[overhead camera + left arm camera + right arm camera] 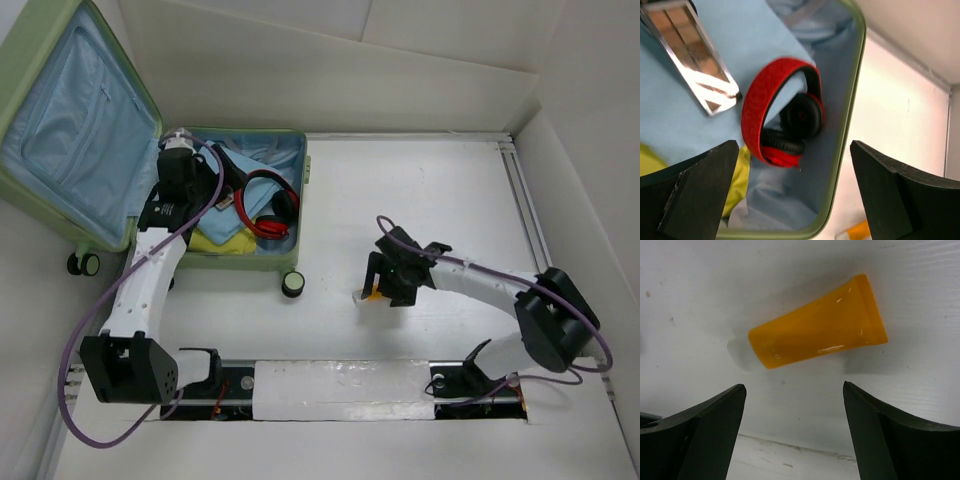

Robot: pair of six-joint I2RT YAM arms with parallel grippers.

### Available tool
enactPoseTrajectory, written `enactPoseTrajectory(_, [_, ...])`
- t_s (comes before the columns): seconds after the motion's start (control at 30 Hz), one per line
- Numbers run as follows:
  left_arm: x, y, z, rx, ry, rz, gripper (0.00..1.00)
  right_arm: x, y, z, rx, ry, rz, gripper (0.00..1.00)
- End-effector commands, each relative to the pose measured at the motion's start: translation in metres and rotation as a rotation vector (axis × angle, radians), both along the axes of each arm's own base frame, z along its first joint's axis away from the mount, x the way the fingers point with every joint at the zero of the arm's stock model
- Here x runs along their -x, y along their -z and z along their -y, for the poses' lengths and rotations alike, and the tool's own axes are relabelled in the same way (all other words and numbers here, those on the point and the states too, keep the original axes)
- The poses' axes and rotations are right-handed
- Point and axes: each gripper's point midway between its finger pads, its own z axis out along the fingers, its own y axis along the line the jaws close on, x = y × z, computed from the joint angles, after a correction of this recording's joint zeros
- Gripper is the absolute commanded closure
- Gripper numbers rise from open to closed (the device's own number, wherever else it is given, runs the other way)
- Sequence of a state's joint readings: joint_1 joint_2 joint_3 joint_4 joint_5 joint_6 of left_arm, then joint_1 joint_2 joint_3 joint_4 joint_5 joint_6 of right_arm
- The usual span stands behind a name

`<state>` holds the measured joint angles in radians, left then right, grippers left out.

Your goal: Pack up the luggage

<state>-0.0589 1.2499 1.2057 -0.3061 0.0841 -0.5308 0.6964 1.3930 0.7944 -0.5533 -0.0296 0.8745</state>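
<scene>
The luggage (70, 130), a pale green suitcase with blue lining, lies open at the far left. Its lower half holds red headphones (272, 205), a yellow cloth (220, 240) and blue fabric. My left gripper (222, 188) hovers over that half, open and empty. In the left wrist view the headphones (760, 110) lie just ahead of the gripper (794, 150), beside the suitcase rim (847, 125). An orange tube (820, 330) lies flat on the white table. My right gripper (794, 387) stands open just short of it, touching nothing. The overhead view shows the tube (371, 293) under the right gripper (376, 283).
A shiny rectangular mirror-like object (690, 55) rests on the blue fabric in the suitcase. Black-and-green wheels (292, 284) stick out at its near corner. White walls enclose the table, with a rail (525, 200) along the right side.
</scene>
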Motion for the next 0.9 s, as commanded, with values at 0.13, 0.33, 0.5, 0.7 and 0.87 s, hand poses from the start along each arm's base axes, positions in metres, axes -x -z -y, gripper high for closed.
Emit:
enactPoseTrajectory(0.13, [0.029, 0.005, 0.024, 0.030, 0.171, 0.018, 0.07, -0.039, 0.006, -0.023, 0.025, 0.094, 0.028, 0.20])
enactPoseTrajectory(0.33, [0.047, -0.012, 0.106, -0.017, 0.432, 0.074, 0.07, -0.077, 0.019, -0.026, 0.114, 0.137, 0.084, 0.31])
enactPoseTrajectory(0.5, [0.073, -0.018, 0.187, -0.125, 0.585, 0.114, 0.06, -0.124, 0.002, -0.015, 0.216, 0.141, 0.164, 0.27])
enactPoseTrajectory(0.7, [0.083, -0.005, 0.209, -0.097, 0.636, 0.099, 0.07, -0.137, -0.060, 0.010, 0.145, 0.171, 0.267, 0.16])
enactPoseTrajectory(0.87, [0.109, 0.032, 0.256, -0.239, 0.795, 0.075, 0.07, -0.122, -0.073, 0.069, 0.179, 0.264, 0.265, 0.20])
